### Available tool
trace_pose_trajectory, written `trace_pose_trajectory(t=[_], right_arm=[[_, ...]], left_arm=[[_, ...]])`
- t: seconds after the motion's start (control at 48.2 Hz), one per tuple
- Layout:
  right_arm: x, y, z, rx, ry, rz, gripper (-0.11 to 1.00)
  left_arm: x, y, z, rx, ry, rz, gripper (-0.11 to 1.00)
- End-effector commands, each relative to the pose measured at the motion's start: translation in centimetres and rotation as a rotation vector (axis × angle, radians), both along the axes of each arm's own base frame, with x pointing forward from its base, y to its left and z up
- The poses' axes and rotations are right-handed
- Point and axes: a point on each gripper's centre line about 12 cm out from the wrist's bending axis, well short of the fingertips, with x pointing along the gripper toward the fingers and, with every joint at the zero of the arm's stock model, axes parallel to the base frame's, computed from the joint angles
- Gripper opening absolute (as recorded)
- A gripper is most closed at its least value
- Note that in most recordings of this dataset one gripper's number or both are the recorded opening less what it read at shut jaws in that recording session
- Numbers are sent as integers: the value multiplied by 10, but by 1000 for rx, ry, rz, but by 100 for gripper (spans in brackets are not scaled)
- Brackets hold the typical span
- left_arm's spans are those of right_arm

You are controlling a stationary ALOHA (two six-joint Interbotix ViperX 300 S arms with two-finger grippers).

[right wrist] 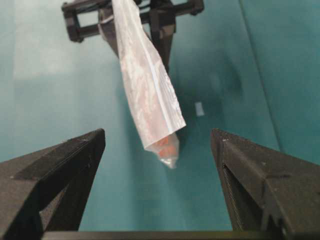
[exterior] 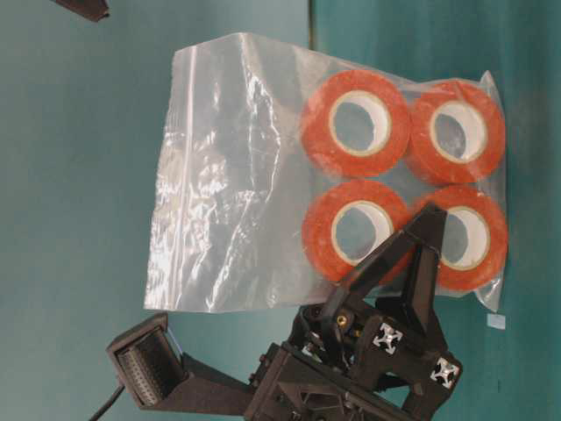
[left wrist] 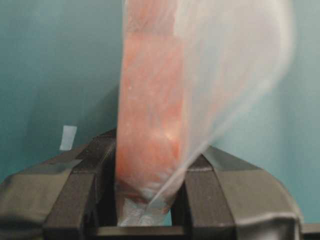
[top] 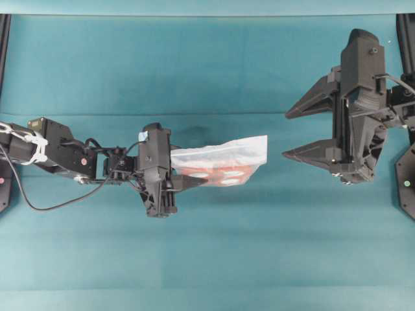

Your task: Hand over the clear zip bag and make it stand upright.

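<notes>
Up close, L gripper (top: 188, 183) clamps the bag (top: 224, 159) at one edge, holding it clear of the table (top: 207, 259) w/ four orange tape rolls (exterior: 355, 123) inside. Farther off, R gripper (top: 301, 133) is spread wide, apart from the bag, facing it.

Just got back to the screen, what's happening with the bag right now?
The left gripper is shut on one end of the zip bag and holds it in the air above the table, pointed toward the right arm. Four orange tape rolls show inside the bag. The right gripper is open, facing the bag's free end with a gap between them, so the handover hasn't happened yet.
</notes>
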Motion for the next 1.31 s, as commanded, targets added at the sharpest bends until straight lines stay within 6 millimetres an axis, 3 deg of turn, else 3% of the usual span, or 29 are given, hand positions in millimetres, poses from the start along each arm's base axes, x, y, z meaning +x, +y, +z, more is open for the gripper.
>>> trace_pose_trajectory(t=[0.0, 1.286], right_arm=[[0, 0, 7, -6, -27, 1, 90], [-1, 2, 4, 5, -23, -1, 90]], left_arm=[[3, -4, 9, 2, -29, -13, 24], [4, -4, 9, 20, -12, -19, 24]])
